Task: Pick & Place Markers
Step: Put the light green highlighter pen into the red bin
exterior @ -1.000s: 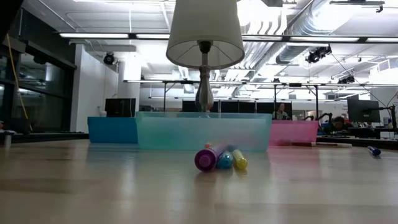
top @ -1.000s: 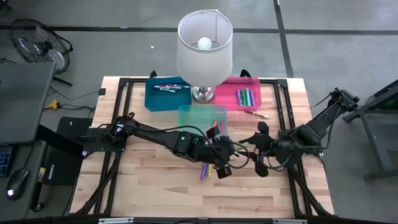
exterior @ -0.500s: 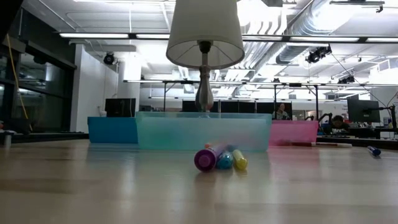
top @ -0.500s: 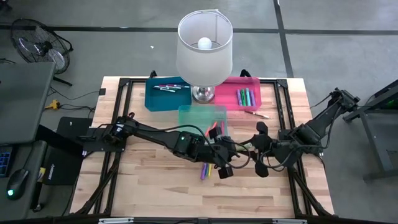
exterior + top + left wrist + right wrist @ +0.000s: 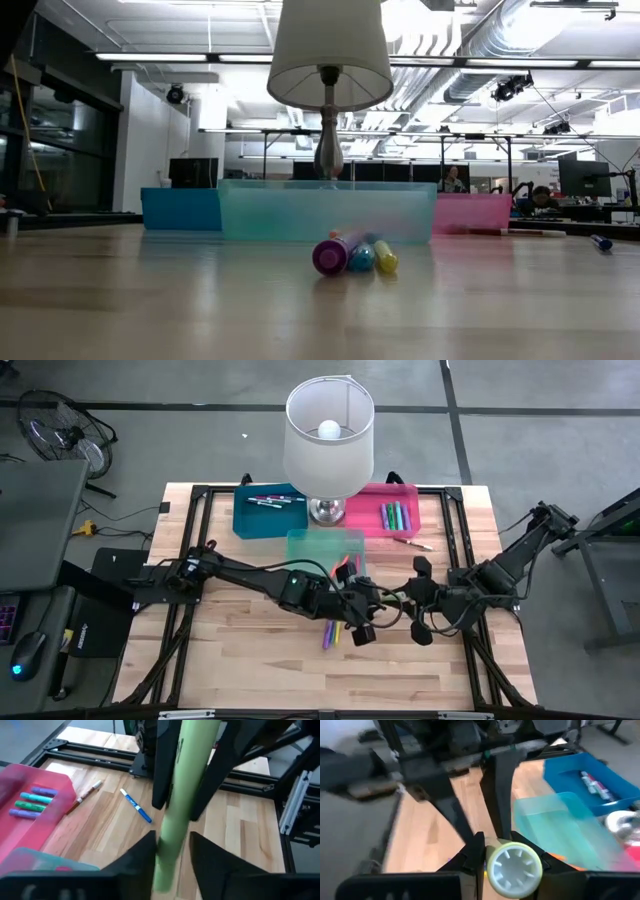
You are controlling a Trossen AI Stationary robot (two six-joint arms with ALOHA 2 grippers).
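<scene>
A light-green marker (image 5: 176,815) hangs above the table between both grippers. My right gripper (image 5: 512,865) is shut on it, its fingers pressed against the barrel just behind the white-centred end. In the left wrist view the stick runs down between my left gripper's (image 5: 172,870) fingers, with a thin gap on one side. In the high view the left gripper (image 5: 368,610) and the right gripper (image 5: 400,603) meet nose to nose at mid-table. Purple, blue and yellow markers (image 5: 352,256) lie together on the wood (image 5: 330,633). Red and pink markers (image 5: 346,568) rest by the teal bin.
A translucent teal bin (image 5: 320,540) stands in the middle. Behind it a blue bin (image 5: 262,518) and a pink bin (image 5: 372,500), each holding markers, flank a lamp (image 5: 328,435). Two loose pens (image 5: 412,543) lie near the pink bin. The table's front is bare wood.
The right gripper's fingers have closed onto the green marker. The left gripper's fingers have eased apart around it. Both arms have hardly moved; the markers on the table lie as before.
</scene>
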